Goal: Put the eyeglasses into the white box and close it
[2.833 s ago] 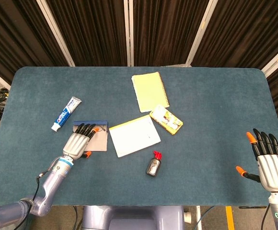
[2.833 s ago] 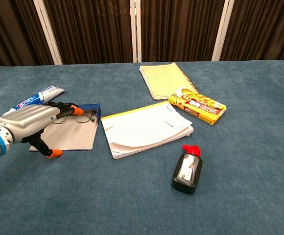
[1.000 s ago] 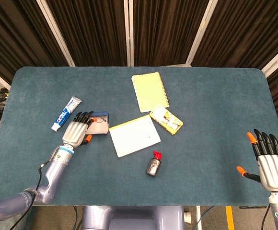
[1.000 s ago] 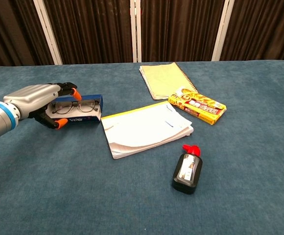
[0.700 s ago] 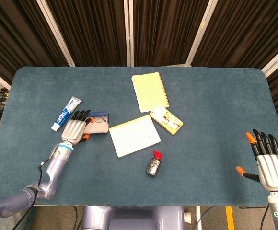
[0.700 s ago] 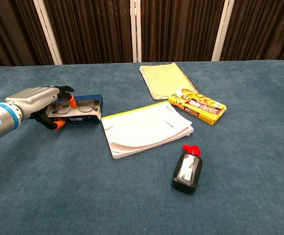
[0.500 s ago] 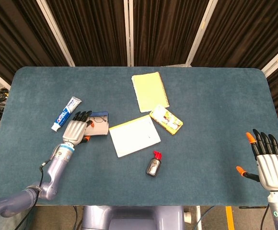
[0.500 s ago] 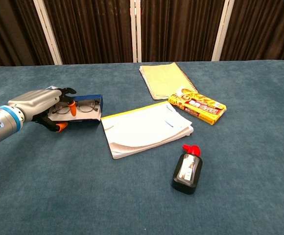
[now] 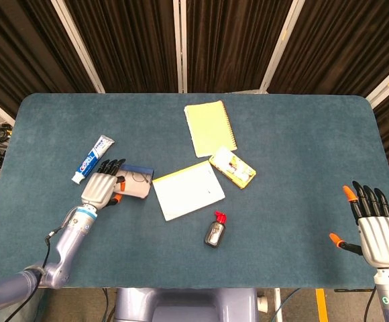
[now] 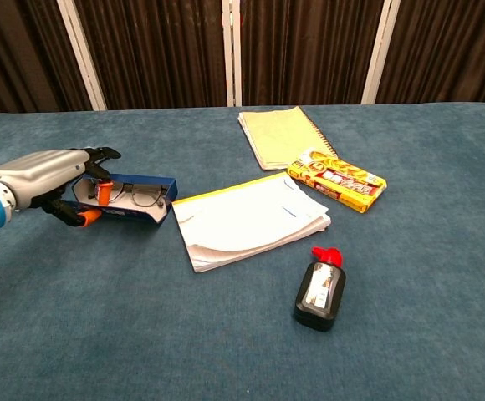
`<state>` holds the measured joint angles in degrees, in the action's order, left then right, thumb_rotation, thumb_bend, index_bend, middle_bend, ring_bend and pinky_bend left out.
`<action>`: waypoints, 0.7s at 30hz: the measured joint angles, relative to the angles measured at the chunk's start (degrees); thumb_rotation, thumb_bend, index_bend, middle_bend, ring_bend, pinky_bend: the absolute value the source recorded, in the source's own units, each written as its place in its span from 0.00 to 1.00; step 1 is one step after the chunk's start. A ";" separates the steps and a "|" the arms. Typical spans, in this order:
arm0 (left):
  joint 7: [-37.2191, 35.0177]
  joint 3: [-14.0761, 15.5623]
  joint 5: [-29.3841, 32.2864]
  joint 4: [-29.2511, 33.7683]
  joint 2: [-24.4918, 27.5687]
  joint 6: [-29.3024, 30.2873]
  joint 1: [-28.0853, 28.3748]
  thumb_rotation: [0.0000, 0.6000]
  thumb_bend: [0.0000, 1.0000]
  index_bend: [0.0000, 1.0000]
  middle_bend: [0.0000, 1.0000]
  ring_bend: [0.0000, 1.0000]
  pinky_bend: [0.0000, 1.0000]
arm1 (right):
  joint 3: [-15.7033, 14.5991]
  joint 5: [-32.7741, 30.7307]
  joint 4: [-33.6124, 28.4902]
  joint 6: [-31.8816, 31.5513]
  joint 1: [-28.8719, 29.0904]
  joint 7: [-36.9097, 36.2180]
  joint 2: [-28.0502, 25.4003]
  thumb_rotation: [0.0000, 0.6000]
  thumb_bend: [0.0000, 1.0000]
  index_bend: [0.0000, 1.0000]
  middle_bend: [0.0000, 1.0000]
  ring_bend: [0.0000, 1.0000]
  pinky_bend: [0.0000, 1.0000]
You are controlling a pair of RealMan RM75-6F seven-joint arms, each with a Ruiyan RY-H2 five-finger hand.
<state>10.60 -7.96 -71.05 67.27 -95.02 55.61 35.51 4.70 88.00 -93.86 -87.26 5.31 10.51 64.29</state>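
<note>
- The box [image 10: 138, 205] is lying open on the left part of the table [image 9: 295, 147], and the eyeglasses [image 10: 146, 198] are sitting inside it, lenses and thin dark frame showing above the pale inner floor.
- The box is showing a blue outer wall with a pale interior; in the head view the box [image 9: 135, 182] is resting just beside the left edge of the white notepad [image 9: 188, 190], and the eyeglasses [image 9: 138, 178] are reading only as a faint wire outline.
- The left hand [image 10: 54, 185] is curling around the left end of the box, fingers draped over its top edge and the orange-tipped thumb pressing at its near side, so it is gripping the box.
- In the head view the left hand [image 9: 101, 188] is lying just below the toothpaste tube [image 9: 92, 159], close to it but apart.
- The right hand [image 9: 375, 228] is hovering at the far right edge of the table, fingers spread and straight, holding nothing and touching nothing.
- Whether a lid is standing up at the back of the box I cannot tell; the glasses are plainly uncovered.
- The yellow notebook [image 10: 283, 134], the yellow snack packet [image 10: 337, 184] and the dark bottle with a red cap [image 10: 319, 290] are lying well apart from the box.
</note>
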 measured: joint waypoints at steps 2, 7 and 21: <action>0.30 0.34 0.19 2.52 1.73 -0.10 -0.43 1.00 0.52 0.65 0.00 0.00 0.00 | -0.04 0.10 -0.07 -0.06 -0.03 0.05 -0.02 1.00 0.00 0.00 0.00 0.00 0.00; 1.16 1.31 0.90 9.85 7.45 -1.18 -1.22 1.00 0.52 0.65 0.00 0.00 0.00 | -0.08 0.21 -0.24 -0.16 -0.07 0.16 -0.06 1.00 0.00 0.00 0.00 0.00 0.00; 3.48 2.65 5.90 21.16 16.07 -5.91 -0.80 1.00 0.52 0.65 0.00 0.00 0.00 | -0.15 0.21 -0.21 0.14 0.07 0.49 0.12 1.00 0.00 0.00 0.00 0.00 0.00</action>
<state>14.08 -5.30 -65.15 88.42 -78.95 49.70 34.71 4.55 88.21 -94.07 -87.12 5.37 11.00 64.41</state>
